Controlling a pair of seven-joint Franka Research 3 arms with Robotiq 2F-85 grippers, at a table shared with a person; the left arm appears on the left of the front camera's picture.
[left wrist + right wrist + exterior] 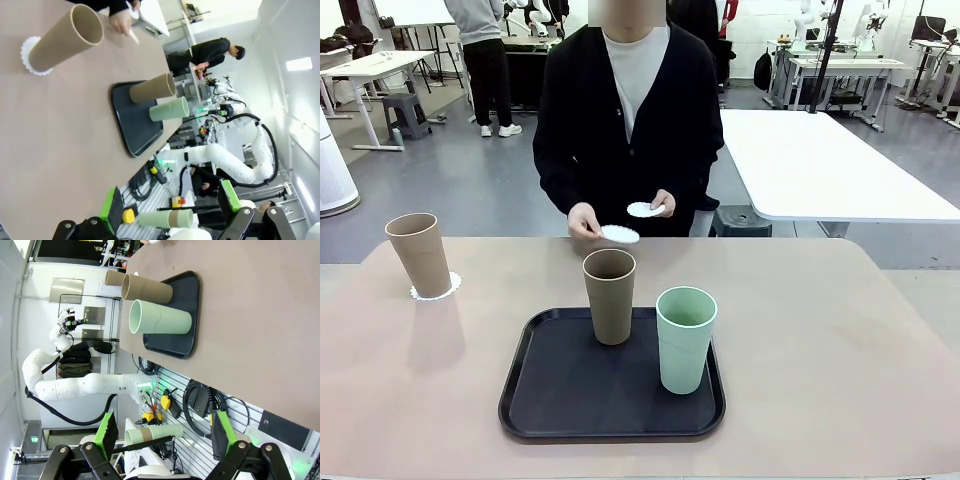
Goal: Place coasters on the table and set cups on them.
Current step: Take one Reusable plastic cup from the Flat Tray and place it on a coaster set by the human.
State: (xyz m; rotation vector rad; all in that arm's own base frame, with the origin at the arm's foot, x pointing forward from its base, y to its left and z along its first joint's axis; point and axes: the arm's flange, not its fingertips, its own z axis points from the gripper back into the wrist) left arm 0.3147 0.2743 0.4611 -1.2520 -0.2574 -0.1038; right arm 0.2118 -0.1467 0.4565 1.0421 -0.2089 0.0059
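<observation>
One tan-brown cup (420,254) (64,37) stands on a lacy white coaster (436,289) (27,54) at the tan table's (840,340) far left. A second tan cup (610,296) (152,89) (146,289) and the mint green cup (685,338) (169,109) (160,317) stand upright on the black tray (550,400). At the far edge the person holds a coaster (619,234) low over the table in one hand and another coaster (644,209) in the other hand. My left gripper (170,202) and right gripper (162,432) hang open, off the table's near edge, holding nothing.
The black tray (132,127) (182,315) lies at the table's near middle. Bare tabletop stretches to its right and left. A white table (820,165) and a stool stand behind the person, with another person farther back.
</observation>
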